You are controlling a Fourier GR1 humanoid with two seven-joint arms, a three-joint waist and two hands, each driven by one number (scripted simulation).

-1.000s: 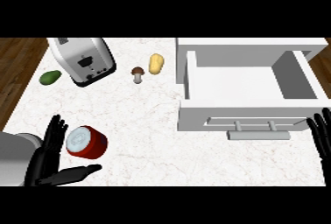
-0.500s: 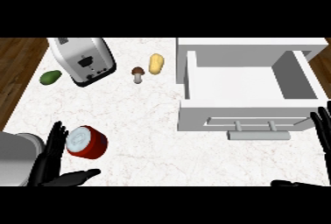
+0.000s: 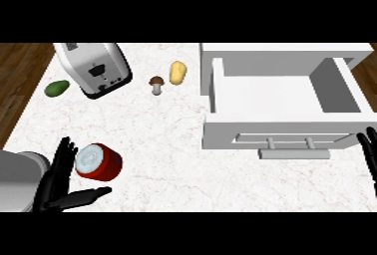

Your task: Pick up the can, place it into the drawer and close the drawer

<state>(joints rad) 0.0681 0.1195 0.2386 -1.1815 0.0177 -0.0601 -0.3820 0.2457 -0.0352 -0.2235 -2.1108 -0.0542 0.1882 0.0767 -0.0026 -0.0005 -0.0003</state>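
Observation:
A red can [image 3: 98, 161] with a pale lid stands upright on the marble counter at lower left. My left hand [image 3: 57, 180] is right beside it on its left, fingers straight and thumb spread below the can, not closed on it. The white drawer [image 3: 283, 104] stands pulled open at the right, its inside bare, handle [image 3: 293, 154] facing me. Only the fingers of my right hand [image 3: 368, 149] show at the right edge, straight and upright, just right of the drawer front.
A silver toaster [image 3: 94, 68] stands at the back left with a green avocado [image 3: 57, 88] beside it. A small mushroom [image 3: 156, 84] and a yellow potato-like item [image 3: 177, 72] lie left of the drawer. Wooden floor shows past the counter's edges.
My left hand has slid slightly lower beside the can. My right hand has drifted right and down, now showing less at the edge.

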